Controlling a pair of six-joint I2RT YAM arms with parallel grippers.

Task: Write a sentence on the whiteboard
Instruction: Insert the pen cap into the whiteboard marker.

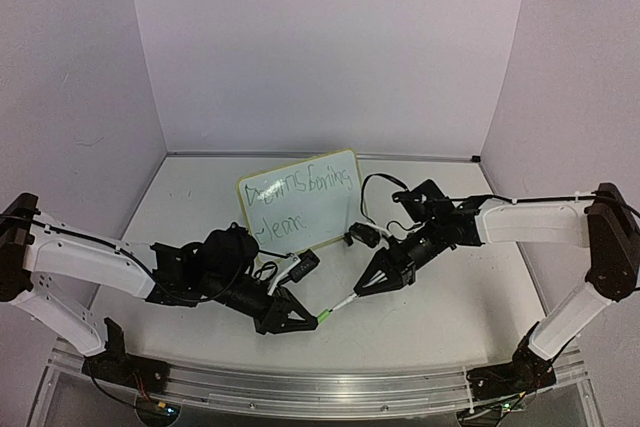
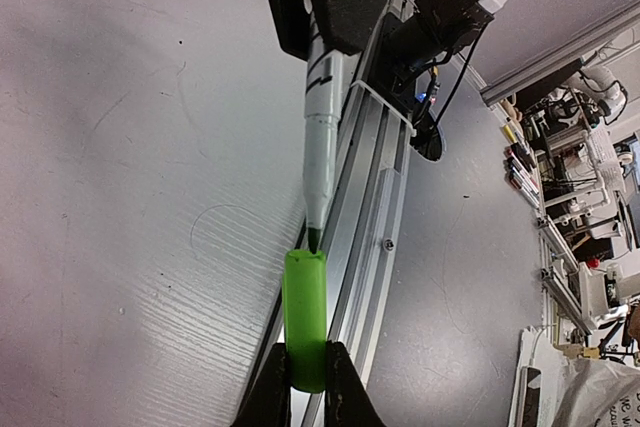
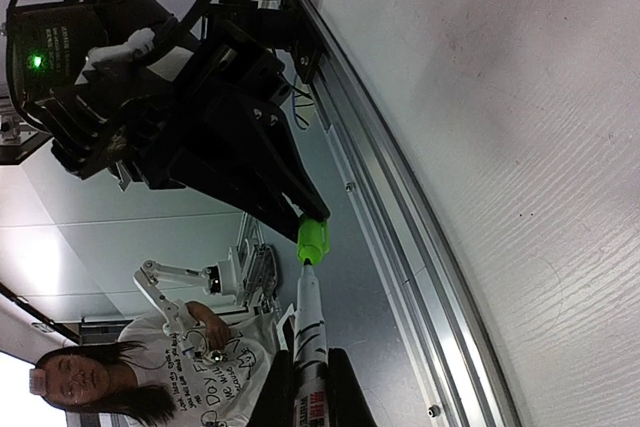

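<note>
The whiteboard (image 1: 300, 205) stands upright near the middle of the table, tilted a little. The sentence (image 1: 299, 189) runs across it in two lines of thin green handwriting. In front of it, above the table's near part, my left gripper (image 1: 312, 320) (image 2: 306, 359) is shut on a green marker cap (image 2: 305, 312) (image 3: 312, 239). My right gripper (image 1: 366, 290) (image 3: 310, 372) is shut on a white marker (image 2: 322, 117) (image 3: 309, 322). The marker's dark tip sits right at the cap's open mouth, and the two are in line.
An aluminium rail (image 1: 330, 387) (image 2: 365, 197) runs along the table's near edge, just below the two grippers. Black cables (image 1: 385, 187) loop beside the whiteboard's right side. Pale walls close the table on three sides. A person (image 3: 150, 377) is beyond the edge.
</note>
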